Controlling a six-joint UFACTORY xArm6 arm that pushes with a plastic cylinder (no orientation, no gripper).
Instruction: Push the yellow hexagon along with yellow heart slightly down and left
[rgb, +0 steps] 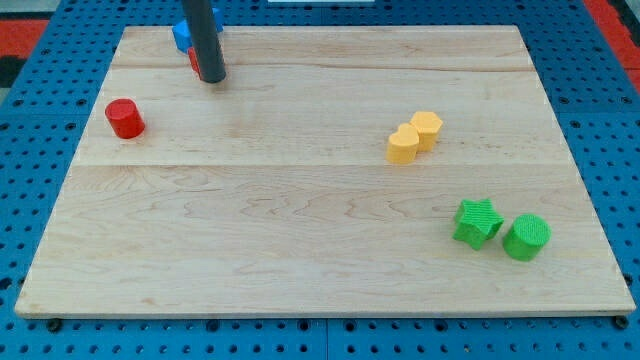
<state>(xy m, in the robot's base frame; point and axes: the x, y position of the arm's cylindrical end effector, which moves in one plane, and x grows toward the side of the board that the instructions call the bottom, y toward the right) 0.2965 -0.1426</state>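
Note:
The yellow hexagon (427, 129) and the yellow heart (403, 144) sit touching each other at the view's right of centre, the heart just below and left of the hexagon. My tip (211, 77) is at the end of the dark rod near the view's top left, far to the left of both yellow blocks. It stands just in front of a blue block (182, 36) and a red block (194, 61), both partly hidden by the rod.
A red cylinder (125, 118) lies at the view's left. A green star (477, 221) and a green cylinder (526, 237) sit close together at the bottom right. The wooden board (300, 230) rests on a blue pegboard.

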